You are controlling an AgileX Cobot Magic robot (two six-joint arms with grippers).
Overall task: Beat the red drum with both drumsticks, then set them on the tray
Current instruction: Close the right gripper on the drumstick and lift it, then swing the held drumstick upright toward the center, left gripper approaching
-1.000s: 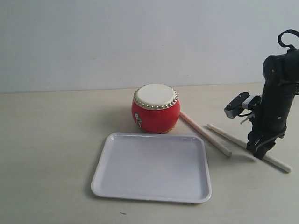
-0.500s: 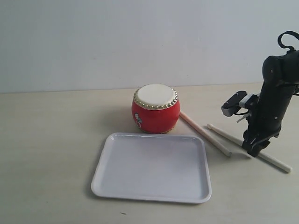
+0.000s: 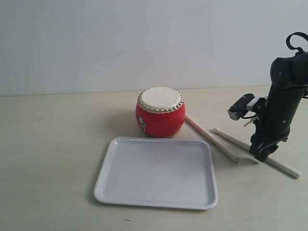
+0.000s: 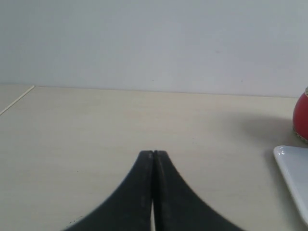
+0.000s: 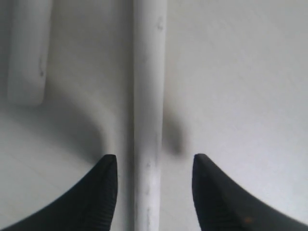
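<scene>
Right gripper [image 5: 154, 161] is held spread astride the outer drumstick [image 5: 149, 96], not clamped. Inner drumstick [image 3: 211, 137] is laid beside it, right of the red drum [image 3: 160, 118], off the tray [image 3: 156, 173]. Left gripper [image 4: 153, 154] is pressed closed, empty.

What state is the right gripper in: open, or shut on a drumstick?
Open. In the right wrist view the right gripper straddles a drumstick, with a visible gap on each side between the stick and the jaws.

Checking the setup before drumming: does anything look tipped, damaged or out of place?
Nothing stands out: drum upright, tray flat in front of it, one stick and the second stick lying on the table beside the drum.
</scene>
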